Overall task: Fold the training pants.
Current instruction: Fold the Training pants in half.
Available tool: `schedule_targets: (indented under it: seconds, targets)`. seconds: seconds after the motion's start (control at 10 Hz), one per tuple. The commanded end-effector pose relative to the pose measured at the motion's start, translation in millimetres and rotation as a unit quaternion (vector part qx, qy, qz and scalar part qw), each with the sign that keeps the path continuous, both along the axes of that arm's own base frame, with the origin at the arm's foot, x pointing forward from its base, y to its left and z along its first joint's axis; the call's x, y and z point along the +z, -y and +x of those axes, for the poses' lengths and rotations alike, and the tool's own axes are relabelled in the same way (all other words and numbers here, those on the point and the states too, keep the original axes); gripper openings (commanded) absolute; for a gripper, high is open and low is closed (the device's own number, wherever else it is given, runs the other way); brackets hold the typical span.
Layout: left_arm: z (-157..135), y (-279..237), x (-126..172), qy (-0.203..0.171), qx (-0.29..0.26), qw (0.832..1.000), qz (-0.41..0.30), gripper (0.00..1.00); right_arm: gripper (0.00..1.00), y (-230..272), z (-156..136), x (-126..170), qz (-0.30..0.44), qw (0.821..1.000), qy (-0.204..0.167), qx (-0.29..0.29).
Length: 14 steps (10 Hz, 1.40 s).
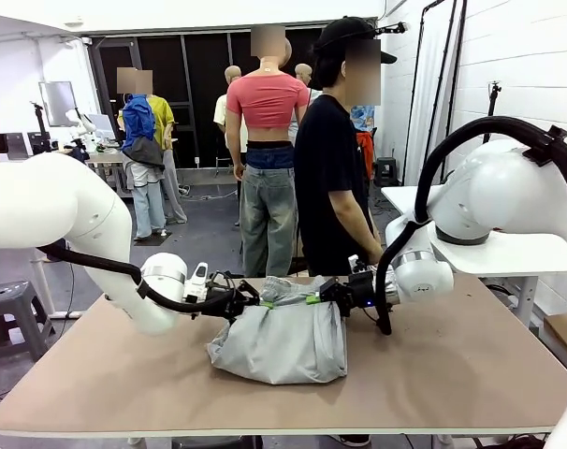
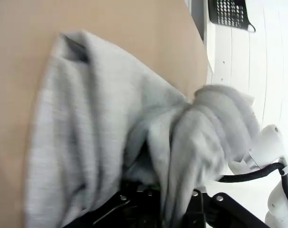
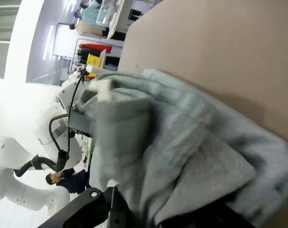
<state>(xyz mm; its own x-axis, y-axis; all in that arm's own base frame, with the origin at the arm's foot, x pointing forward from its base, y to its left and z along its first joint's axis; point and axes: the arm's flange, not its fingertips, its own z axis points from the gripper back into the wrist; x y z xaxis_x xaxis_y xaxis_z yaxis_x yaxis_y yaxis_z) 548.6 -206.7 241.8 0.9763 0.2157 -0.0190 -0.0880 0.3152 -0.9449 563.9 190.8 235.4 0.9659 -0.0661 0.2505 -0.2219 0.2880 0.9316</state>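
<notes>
Centrally on a tan table (image 1: 471, 374), the training pants (image 1: 282, 341) lie as a compact light grey bundle, about halfway between the 2 white robot arms. Its lower part rests flat on the tabletop, while its far top edge is gathered up where the 2 grippers meet it. The left gripper (image 1: 248, 298) comes in from the left and the right gripper (image 1: 328, 296) from the right, each at one upper corner of the cloth. This mirrored placement suits carrying a folded edge over the rest of the fabric, so the task looks well along, with the pants already doubled into a small packet.

Whether either gripper is clenched on the cloth or has let it go cannot be told. In the front view the fingertips are small and bright green against bunched fabric. In the left wrist view, grey folds drape over the fingers at the bottom edge and blur hides the pads. In the right wrist view, cloth likewise covers the fingers.

Waistband and legs cannot be told apart in the bundle, and the number of layers is hidden. A black mesh basket (image 2: 228, 13) shows at the top corner of the left wrist view, cut off by the frame. A person in a black shirt (image 1: 328, 168) stands at the far side; their hands are hard to make out.
</notes>
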Motion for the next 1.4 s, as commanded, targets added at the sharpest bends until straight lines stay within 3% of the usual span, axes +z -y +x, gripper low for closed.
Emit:
schedule_targets:
  seconds: [0.0,0.2,0.4,0.6,1.1,1.2,1.3]
  targets:
    - [2.9,-30.2,0.3,0.011,0.038,0.999,0.023,0.6,0.6,26.0,7.6,7.3,-0.013,0.999,-0.009,-0.047]
    - [2.4,-42.8,2.7,0.016,0.057,0.998,0.021,0.99,1.0,38.1,4.2,7.4,-0.025,0.998,-0.016,-0.058]
    - [-3.4,-55.5,13.7,0.027,0.069,0.997,0.026,1.0,1.0,58.3,-2.4,13.9,-0.06,0.995,-0.012,-0.081]
    - [-10.3,-71.3,33.2,0.043,0.082,0.995,0.037,1.0,1.0,78.6,-9.2,35.1,-0.094,0.989,0.014,-0.11]
    - [-38.1,-98.7,86.2,0.107,0.108,0.988,0.026,1.0,1.0,94.0,-32.3,86.6,-0.095,0.985,0.073,-0.12]
    - [-42.0,-97.0,87.9,0.113,0.081,0.99,-0.001,1.0,1.0,93.3,-16.5,79.1,-0.084,0.988,0.049,-0.12]
    - [-25.5,-99.2,88.6,0.087,0.101,0.991,0.03,1.0,1.0,93.3,-16.5,79.1,-0.084,0.988,0.049,-0.12]
